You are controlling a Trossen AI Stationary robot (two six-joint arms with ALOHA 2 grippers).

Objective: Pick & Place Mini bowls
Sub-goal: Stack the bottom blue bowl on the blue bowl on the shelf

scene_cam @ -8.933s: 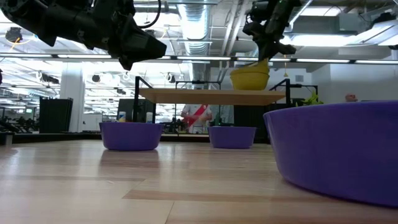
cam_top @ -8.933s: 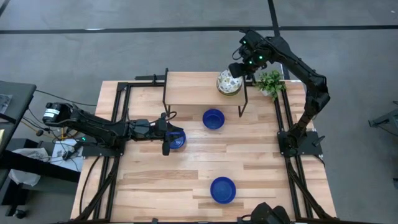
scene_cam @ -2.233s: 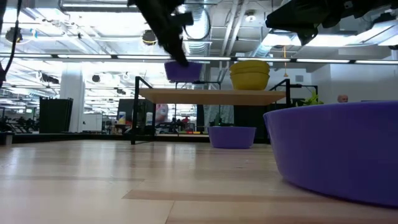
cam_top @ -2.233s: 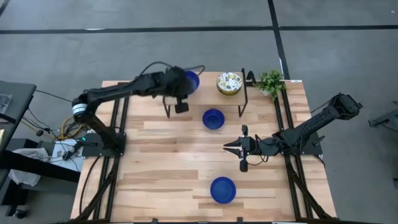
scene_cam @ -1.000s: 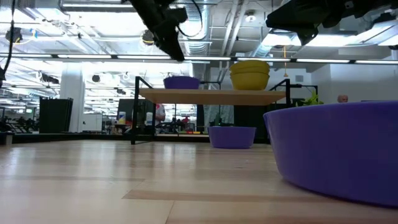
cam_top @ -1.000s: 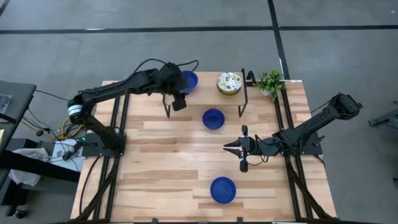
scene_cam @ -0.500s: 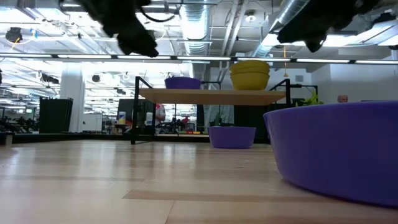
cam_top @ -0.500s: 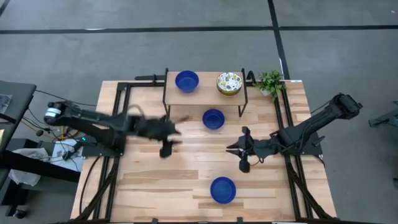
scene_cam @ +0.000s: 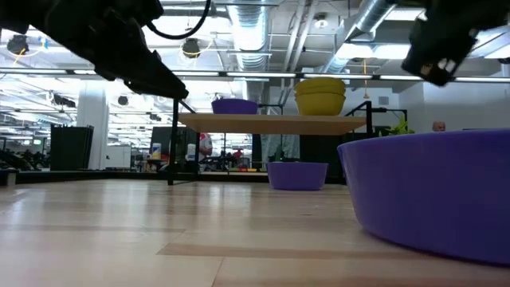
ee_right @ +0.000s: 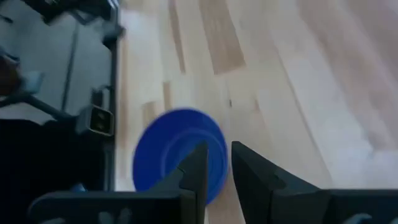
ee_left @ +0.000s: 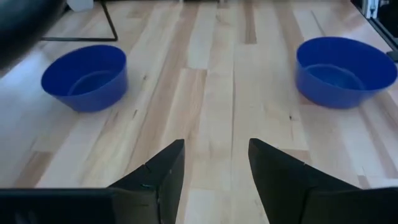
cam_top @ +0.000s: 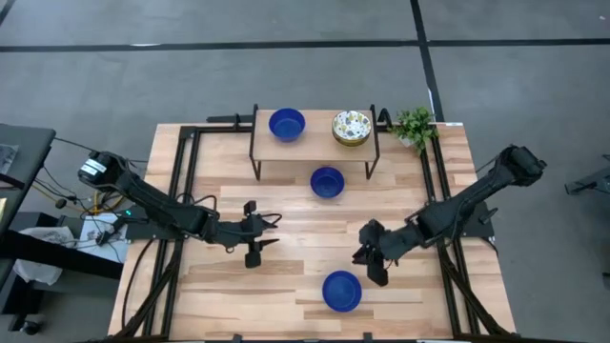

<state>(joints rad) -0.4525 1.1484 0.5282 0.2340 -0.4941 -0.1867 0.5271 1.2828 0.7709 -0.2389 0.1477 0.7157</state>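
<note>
Legible text, labels, brands, numbers, signs: none were found in any view. No lettering could be read on the table, on the bowls, on the arms, or in the room behind.

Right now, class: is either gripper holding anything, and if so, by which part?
Nothing is held. The left gripper is open over bare table, and the right gripper is nearly shut and empty just short of the nearest blue bowl.
</note>
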